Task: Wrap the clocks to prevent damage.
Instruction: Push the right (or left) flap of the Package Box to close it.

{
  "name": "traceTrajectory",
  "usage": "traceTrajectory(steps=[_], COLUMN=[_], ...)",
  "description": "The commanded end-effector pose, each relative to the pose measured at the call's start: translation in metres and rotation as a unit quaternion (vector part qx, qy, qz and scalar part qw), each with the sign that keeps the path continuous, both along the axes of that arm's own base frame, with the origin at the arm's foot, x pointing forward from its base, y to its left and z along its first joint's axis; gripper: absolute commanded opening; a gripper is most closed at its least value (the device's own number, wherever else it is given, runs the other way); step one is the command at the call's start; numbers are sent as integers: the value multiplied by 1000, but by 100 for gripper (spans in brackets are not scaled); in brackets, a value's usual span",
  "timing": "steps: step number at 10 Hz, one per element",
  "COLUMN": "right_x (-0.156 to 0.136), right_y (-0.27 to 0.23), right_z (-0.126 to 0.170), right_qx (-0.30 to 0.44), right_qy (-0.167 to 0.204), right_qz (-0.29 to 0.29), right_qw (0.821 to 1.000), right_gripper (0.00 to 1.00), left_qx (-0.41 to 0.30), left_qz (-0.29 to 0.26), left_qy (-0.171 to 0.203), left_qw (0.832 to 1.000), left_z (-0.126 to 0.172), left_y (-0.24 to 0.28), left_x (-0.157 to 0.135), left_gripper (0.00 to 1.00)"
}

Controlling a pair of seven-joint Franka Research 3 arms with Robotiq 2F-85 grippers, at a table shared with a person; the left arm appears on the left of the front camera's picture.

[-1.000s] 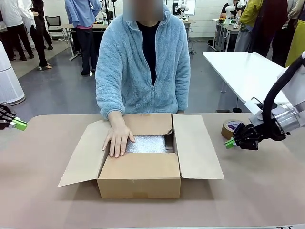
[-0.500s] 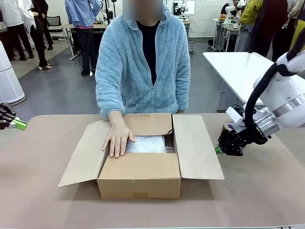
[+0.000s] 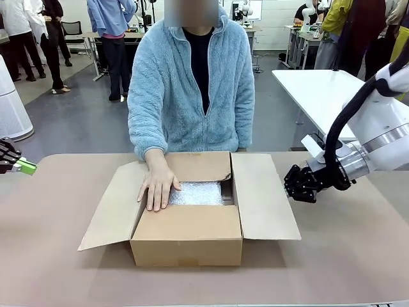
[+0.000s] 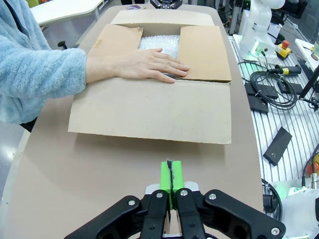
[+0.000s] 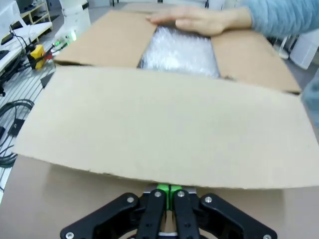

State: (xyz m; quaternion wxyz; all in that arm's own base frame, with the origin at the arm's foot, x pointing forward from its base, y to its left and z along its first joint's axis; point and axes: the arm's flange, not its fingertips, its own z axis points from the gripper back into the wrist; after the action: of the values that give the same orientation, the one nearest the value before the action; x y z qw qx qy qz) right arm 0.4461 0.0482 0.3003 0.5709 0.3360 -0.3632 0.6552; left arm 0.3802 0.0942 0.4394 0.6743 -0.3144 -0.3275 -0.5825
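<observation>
The clocks show as one bubble-wrapped bundle point(image 3: 197, 193) inside an open cardboard box point(image 3: 188, 240) at the table's middle; the bundle point(image 4: 158, 44) also shows past the person's hand in the left wrist view, and as a whitish patch point(image 5: 177, 51) in the right wrist view. The person's hand point(image 3: 156, 185) presses the near flap flat. My right gripper point(image 3: 289, 187) is shut and empty, right at the outer edge of the box's right flap point(image 3: 262, 195); its pads point(image 5: 168, 189) sit just under that flap's edge. My left gripper point(image 3: 27, 167) hangs shut and empty at the far left, its pads point(image 4: 171, 178) pointing at the left flap.
The person in a light blue fleece point(image 3: 192, 83) stands at the table's far side, behind the box. A white table point(image 3: 326, 96) stands at the back right. Cables and black devices point(image 4: 271, 89) lie beside the table in the left wrist view.
My right arm has swung left toward the box, bringing its shut gripper up to the right flap's edge and covering the tape roll. The left gripper and the person's hand have stayed put.
</observation>
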Motion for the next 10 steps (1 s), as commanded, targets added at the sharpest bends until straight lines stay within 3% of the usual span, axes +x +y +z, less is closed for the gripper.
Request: traceTrajectory(steps=[1,4,6,8,10], right_x=[-12,-8,-12,-11,-2], right_y=[-4,2,8,14,32], right_z=[-4,-2,7,14,10], right_qx=[53,133,177,217,218], right_qy=[-18,-6,-47,-81,-68], right_qz=[15,67,77,60,42], right_qw=[998,989,980,971,973], right_gripper=[1,1,1,1,1], left_qx=[-11,-11,-11,-11,-11], left_qz=[-1,-1,-1,-1,-1], left_qy=[-6,-6,-6,-6,-6], left_qw=[1000,1000,1000,1000,1000], left_z=[0,0,0,0,0], left_y=[0,0,0,0,0], left_x=[1,1,1,1,1], left_gripper=[0,0,0,0,0])
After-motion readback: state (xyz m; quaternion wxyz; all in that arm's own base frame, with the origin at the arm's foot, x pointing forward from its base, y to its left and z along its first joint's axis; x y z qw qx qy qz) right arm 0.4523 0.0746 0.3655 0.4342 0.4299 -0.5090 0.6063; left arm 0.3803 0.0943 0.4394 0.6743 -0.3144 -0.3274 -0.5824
